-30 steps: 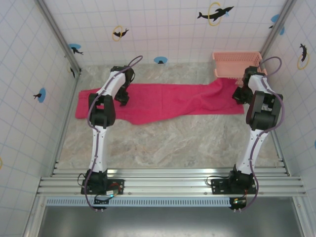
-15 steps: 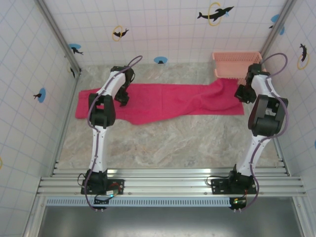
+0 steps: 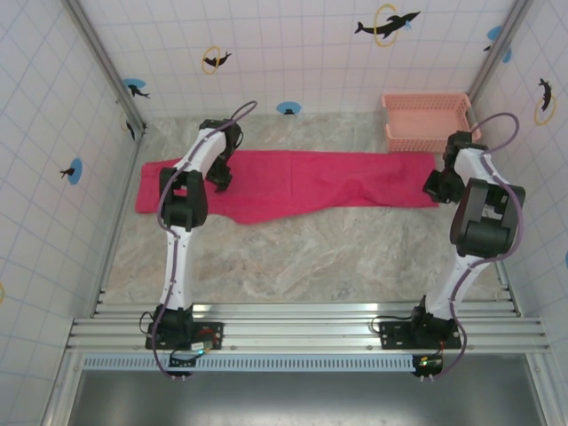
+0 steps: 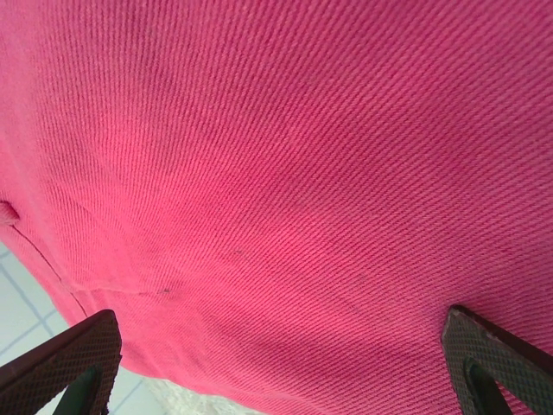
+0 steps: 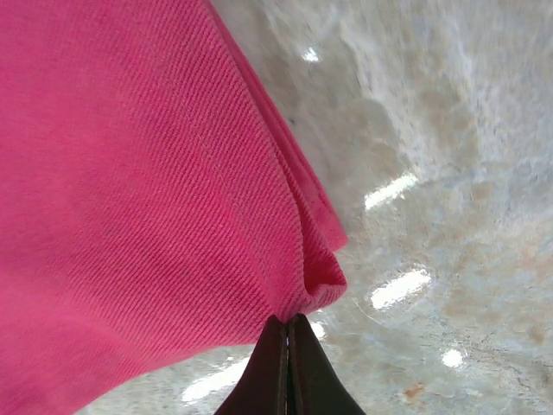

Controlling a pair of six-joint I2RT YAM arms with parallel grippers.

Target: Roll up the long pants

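The long pants lie stretched flat, left to right, across the far half of the table, bright magenta-red. My left gripper hovers close over their left part with its fingers spread wide and only fabric beneath them. My right gripper sits at the pants' right end, shut on a pinched corner of the cloth, which bunches just above the closed fingertips.
A pale pink slotted basket stands at the back right, just behind the pants' right end. Tiled walls close in the left, back and right sides. Marbled tabletop stretches between the pants and the arm bases.
The right gripper has pulled the pants' right end down and rightward, away from the basket; the raised fold there now lies flatter. The left arm has stayed put.
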